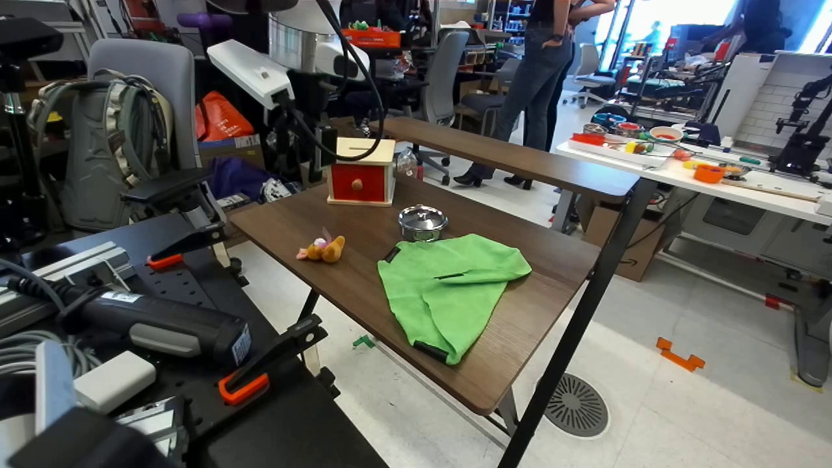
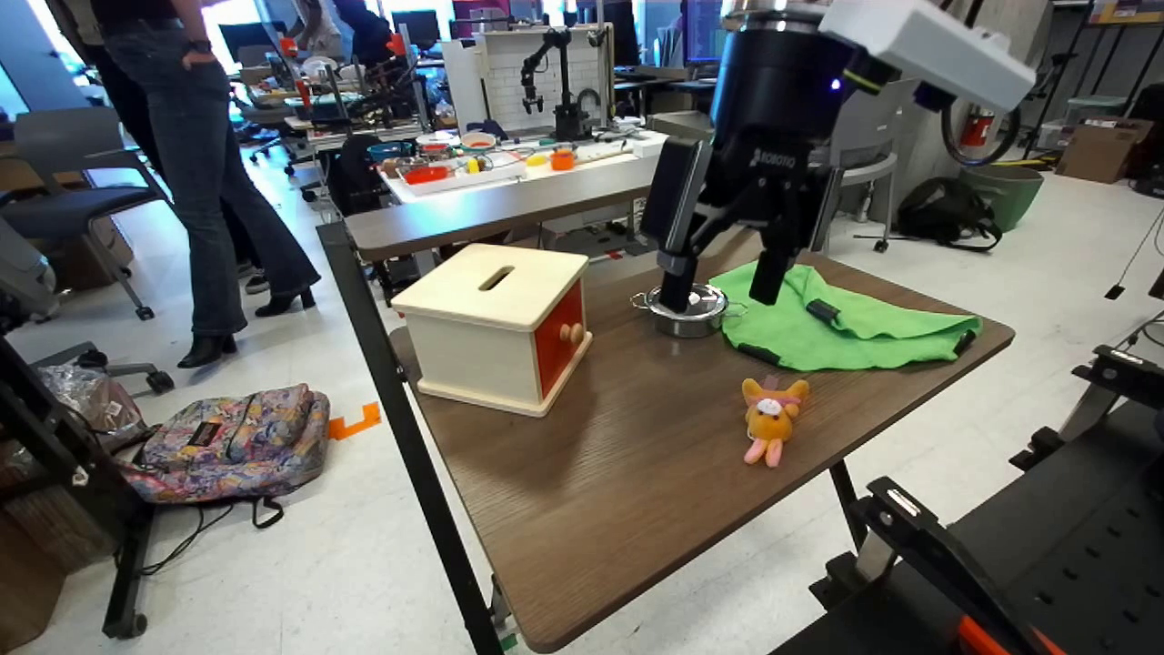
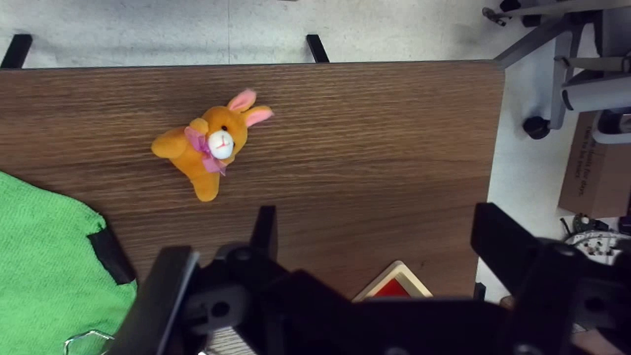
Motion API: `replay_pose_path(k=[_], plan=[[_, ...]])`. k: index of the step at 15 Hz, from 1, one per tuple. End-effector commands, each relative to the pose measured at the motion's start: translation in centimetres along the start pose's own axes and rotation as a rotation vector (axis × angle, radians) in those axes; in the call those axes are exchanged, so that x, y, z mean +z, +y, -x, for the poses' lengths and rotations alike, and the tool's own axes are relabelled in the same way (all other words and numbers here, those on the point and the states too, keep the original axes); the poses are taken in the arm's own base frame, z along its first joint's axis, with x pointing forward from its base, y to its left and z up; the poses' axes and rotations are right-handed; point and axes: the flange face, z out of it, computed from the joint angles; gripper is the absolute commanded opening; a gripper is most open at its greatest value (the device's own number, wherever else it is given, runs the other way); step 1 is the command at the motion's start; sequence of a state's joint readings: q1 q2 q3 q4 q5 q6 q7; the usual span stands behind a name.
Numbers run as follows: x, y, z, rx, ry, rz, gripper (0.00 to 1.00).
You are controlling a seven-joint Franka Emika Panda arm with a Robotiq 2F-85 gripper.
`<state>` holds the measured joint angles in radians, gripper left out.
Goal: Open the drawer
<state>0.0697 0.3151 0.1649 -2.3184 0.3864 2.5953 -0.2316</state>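
The drawer is the red front [image 1: 365, 181] of a cream wooden box on the brown table; it also shows in an exterior view [image 2: 551, 350]. It has a round light wooden knob [image 2: 572, 333] and sits flush in the box, shut. In the wrist view only a corner of the red front [image 3: 393, 290] and its cream frame shows; the gripper body hides the rest and the knob. My gripper [image 2: 723, 282] hangs in the air above the table, apart from the box. Its fingers are wide apart and empty, as the wrist view [image 3: 374, 214] shows.
A lidded metal pot [image 1: 422, 224] and a green cloth [image 1: 455, 286] lie on the table [image 1: 552, 260] beside the box. An orange plush bunny [image 2: 771, 418] lies near the table's edge. A raised wooden shelf [image 1: 494, 153] runs along one side of the table.
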Motion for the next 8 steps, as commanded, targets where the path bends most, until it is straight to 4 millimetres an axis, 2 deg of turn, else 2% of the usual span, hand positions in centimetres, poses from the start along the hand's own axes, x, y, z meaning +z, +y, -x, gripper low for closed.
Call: replay_pose_path(k=[1, 5, 8], plan=[[0.0, 0.0, -0.2, -0.001, -0.004, -0.002, 1.00], [-0.2, 0.0, -0.2, -0.001, -0.003, 0.002, 1.00], [0.2, 1.6, -0.7, -0.030, 0.005, 0.070, 1.00]])
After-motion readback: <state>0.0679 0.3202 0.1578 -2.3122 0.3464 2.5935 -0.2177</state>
